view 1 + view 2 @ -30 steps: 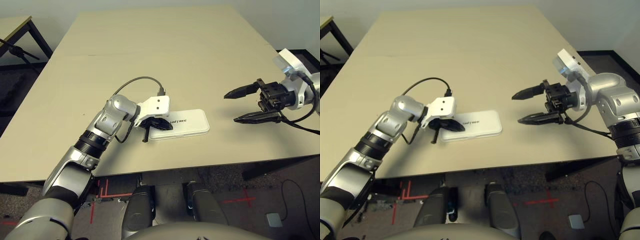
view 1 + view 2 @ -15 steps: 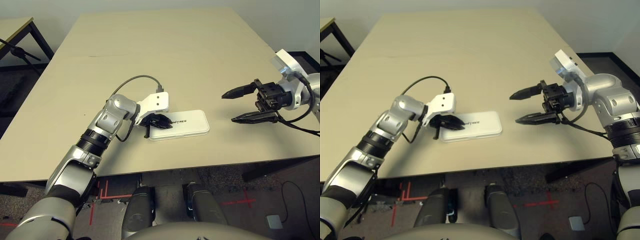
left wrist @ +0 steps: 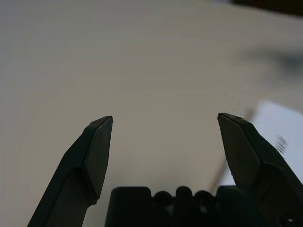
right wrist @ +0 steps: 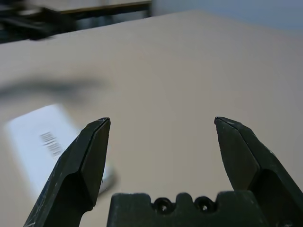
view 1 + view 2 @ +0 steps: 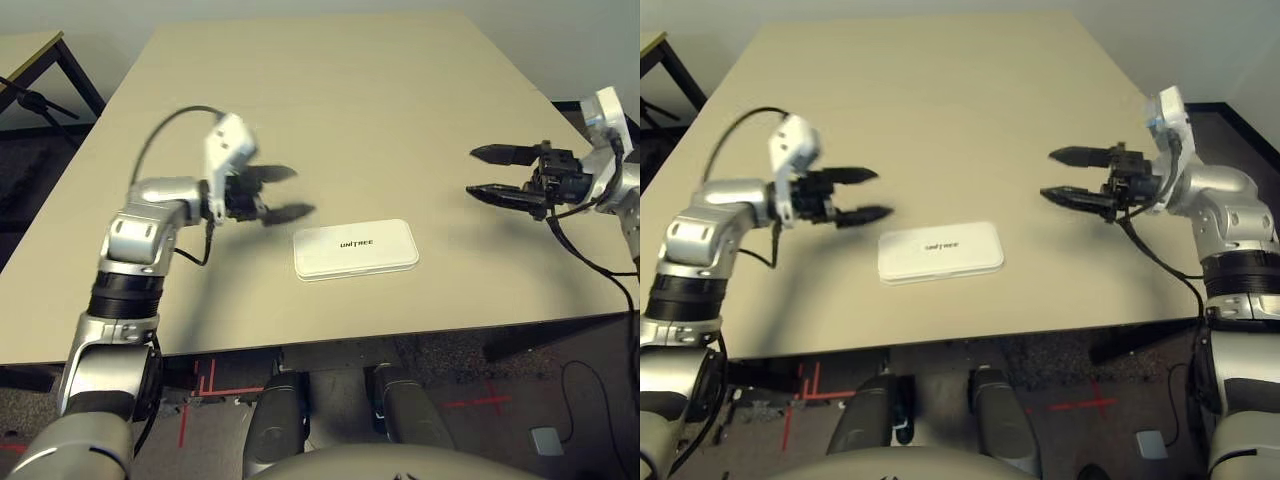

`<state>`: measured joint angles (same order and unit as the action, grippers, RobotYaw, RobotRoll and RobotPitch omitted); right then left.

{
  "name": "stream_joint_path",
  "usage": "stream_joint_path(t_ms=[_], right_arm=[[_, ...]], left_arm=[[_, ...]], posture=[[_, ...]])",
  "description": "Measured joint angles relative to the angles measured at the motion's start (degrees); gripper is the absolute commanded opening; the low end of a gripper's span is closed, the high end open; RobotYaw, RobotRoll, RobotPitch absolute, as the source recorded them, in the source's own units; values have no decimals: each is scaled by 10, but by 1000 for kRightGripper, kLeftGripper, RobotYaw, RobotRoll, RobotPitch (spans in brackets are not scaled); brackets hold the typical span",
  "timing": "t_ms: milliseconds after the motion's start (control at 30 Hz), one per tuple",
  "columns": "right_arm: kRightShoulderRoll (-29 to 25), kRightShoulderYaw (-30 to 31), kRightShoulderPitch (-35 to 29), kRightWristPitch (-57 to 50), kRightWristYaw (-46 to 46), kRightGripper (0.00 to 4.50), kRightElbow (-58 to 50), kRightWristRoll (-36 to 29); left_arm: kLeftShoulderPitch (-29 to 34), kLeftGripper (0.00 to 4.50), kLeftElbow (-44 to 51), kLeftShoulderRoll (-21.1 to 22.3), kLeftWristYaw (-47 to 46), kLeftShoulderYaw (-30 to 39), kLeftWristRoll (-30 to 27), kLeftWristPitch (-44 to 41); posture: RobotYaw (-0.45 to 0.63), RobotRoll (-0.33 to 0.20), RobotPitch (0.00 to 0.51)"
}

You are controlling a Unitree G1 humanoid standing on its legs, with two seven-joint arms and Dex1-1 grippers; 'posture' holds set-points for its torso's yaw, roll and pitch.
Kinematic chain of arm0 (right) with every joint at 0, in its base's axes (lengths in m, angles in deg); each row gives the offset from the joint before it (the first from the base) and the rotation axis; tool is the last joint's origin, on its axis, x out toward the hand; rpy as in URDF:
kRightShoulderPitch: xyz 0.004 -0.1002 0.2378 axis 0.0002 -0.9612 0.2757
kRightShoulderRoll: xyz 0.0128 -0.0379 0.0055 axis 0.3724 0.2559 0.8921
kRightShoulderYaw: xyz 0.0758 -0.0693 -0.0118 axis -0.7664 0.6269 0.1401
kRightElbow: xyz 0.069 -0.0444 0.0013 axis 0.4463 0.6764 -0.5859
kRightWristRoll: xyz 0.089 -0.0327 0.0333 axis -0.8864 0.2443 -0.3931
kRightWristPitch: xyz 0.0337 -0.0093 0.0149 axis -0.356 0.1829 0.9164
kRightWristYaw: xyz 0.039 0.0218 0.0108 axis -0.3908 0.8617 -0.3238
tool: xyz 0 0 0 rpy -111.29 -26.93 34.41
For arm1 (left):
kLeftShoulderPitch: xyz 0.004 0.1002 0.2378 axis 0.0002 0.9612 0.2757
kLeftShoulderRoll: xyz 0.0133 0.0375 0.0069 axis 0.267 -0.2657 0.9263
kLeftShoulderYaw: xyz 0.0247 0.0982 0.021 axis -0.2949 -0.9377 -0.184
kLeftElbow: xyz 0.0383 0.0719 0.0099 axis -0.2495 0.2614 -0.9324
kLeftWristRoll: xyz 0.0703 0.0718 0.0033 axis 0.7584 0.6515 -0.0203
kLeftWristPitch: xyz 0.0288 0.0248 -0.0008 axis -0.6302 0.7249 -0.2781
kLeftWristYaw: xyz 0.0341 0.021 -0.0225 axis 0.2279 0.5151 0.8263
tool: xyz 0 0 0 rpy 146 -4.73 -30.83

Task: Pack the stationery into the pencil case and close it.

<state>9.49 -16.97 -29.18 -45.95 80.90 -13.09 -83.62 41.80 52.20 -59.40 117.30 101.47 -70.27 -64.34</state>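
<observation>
The white pencil case (image 5: 356,248) lies flat on the table with its lid down and the dark logo facing up; it also shows as a white slab (image 4: 45,144) and a white corner (image 3: 279,142). The highlighter, marker and small block are hidden or out of view. My left gripper (image 5: 290,192) hovers open to the left of the case, raised off the table, with nothing between its fingers (image 3: 97,151). My right gripper (image 5: 482,172) hangs open well to the right of the case, also holding nothing.
The beige table (image 5: 330,110) stretches wide behind the case. Its front edge runs just below the case. A second table with dark legs (image 5: 40,85) stands off to the far left. A grey cable (image 5: 165,125) loops over my left wrist.
My left gripper has lifted off the case's left end, swung up and to the left, and opened. My right gripper has drawn back to the right.
</observation>
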Motion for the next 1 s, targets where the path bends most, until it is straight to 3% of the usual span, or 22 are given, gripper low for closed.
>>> stream_joint_path(t_ms=[233, 500, 733, 1000], right_arm=[[60, -41, -8, 54, -195, 4500, 61, 61], [81, -90, 4, 128, -434, 4500, 163, 115], [89, -106, 14, 170, -473, 4500, 207, 128], [77, -120, 53, 173, -467, 4500, 251, 129]], left_arm=[[46, 4449, -17, -48, -177, 68, 9, 79], [100, 4449, -38, -72, -355, 141, 32, 173], [139, 4449, -39, -78, -424, 145, 46, 219], [132, 4449, -36, -91, -456, 106, 69, 254]], posture=[[-38, 0, 110], [-34, 0, 103], [-29, 0, 99], [-73, 0, 141]])
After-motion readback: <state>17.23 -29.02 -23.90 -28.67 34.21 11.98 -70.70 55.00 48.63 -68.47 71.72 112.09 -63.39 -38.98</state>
